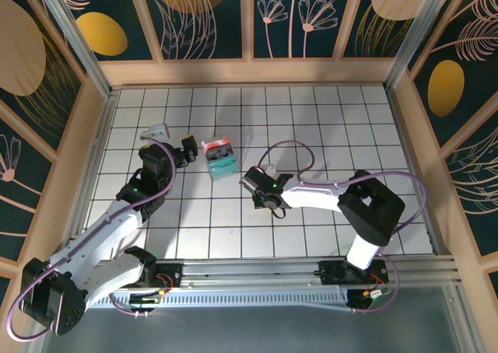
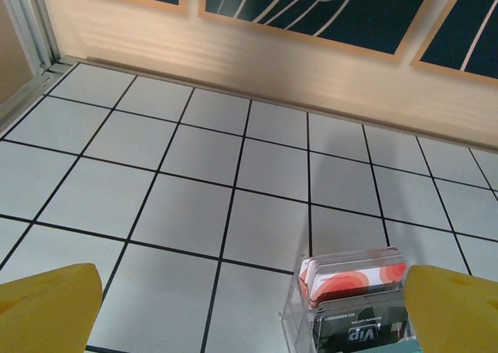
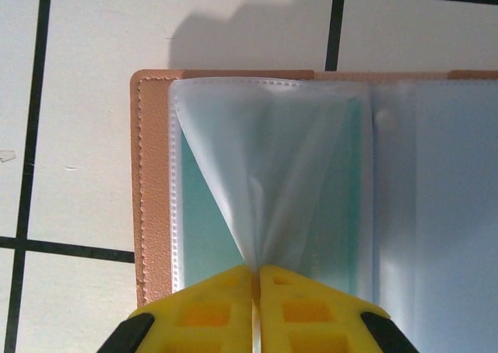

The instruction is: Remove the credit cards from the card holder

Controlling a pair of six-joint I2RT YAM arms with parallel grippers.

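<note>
The card holder (image 3: 152, 182) lies open on the tiles, its orange-tan border framing clear plastic sleeves. My right gripper (image 3: 255, 279) is shut on one clear sleeve (image 3: 272, 174), which is pinched into a fan and pulled up off the page. A teal face shows beneath the sleeve; whether it is one of the credit cards I cannot tell. In the top view the right gripper (image 1: 261, 183) covers the holder at mid-table. My left gripper (image 1: 175, 139) stands wide open with nothing between its yellow fingers (image 2: 47, 310).
A small clear box (image 1: 218, 157) of stacked cards stands between the two grippers, and it sits just inside the left gripper's right finger (image 2: 354, 306). Wooden walls with dark panels (image 1: 249, 69) enclose the tiled table on three sides.
</note>
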